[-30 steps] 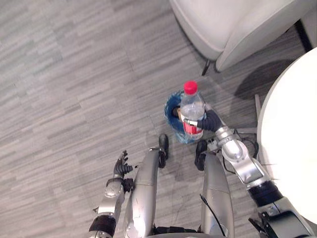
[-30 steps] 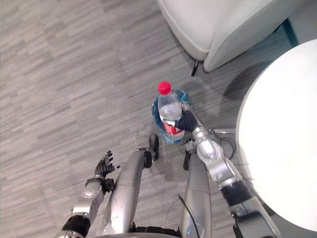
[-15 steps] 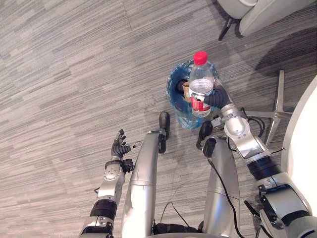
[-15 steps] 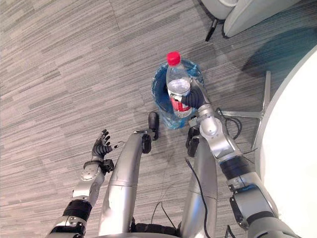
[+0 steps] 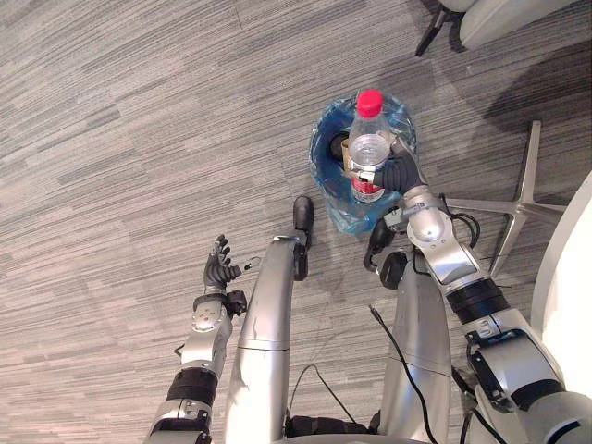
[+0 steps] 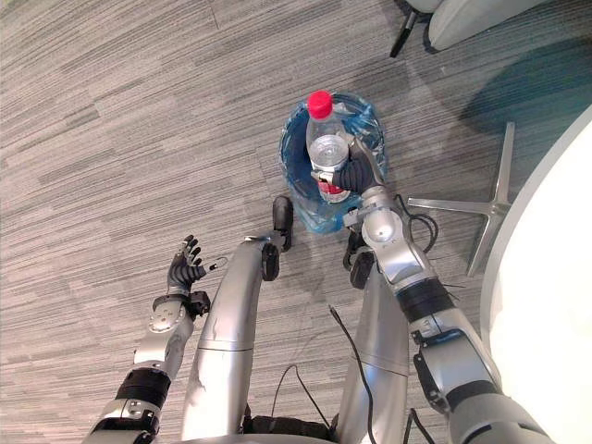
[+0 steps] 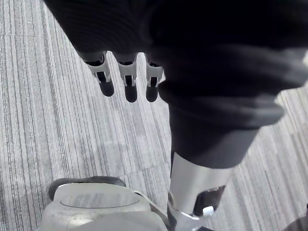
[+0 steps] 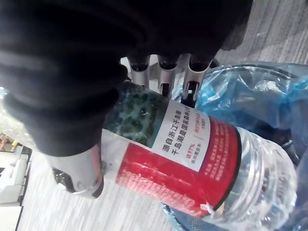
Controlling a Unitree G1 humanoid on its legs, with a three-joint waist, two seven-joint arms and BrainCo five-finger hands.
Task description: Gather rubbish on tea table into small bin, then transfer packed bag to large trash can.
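Bottle (image 5: pixel 369 153), clear plastic with a red cap, looks light and thin-walled, so it would likely dent under a hard squeeze and slide on its smooth skin. At the left, the left hand (image 5: pixel 218 270) hangs low over the floor, fingers loosely spread and empty. In the middle, the right hand (image 5: pixel 398 172) is opening round the bottle's labelled waist, probably the stiffest, least slippery place to take it, with the bottle still upright over the mouth of the blue-lined small bin (image 5: pixel 321 180). At the far right runs the white tea table (image 5: pixel 578 277).
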